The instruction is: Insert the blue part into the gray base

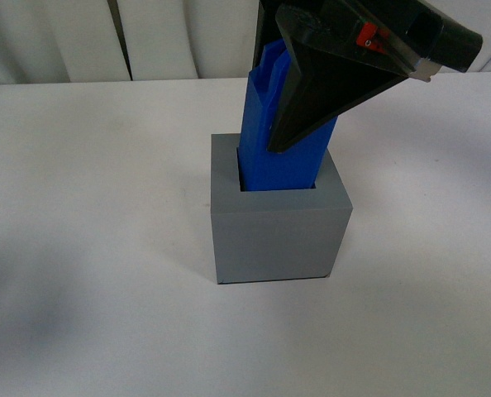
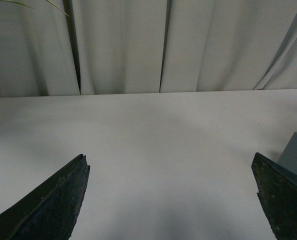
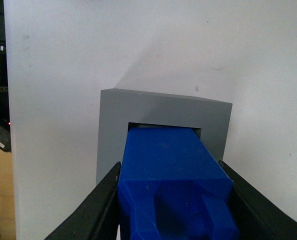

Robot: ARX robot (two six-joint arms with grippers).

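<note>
The left gripper (image 2: 169,159) is over the white table (image 1: 80,248). Its two black fingers (image 2: 53,205) are spread wide apart, and only bare table shows between them. A corner of the gray base (image 2: 296,150) peeks in just beside one finger.

The gray base (image 1: 278,231) sits on the table, about in the middle of the front view. It is a gray cube with a square hole in its top.

The blue part (image 1: 287,169) stands in that hole. Its bottom end is down inside and most of it sticks up above the rim. A thin dark gap shows between the blue part and the wall of the hole on the robot's left.

The right gripper (image 3: 174,195) comes down from above and pinches the blue part. In the right wrist view one black finger (image 3: 101,205) presses on each side of it. In the front view the near finger (image 1: 328,83) hides part of the blue block, so its top cannot be seen well.

Far behind, a white curtain (image 1: 171,41) hangs past the table edge
</note>
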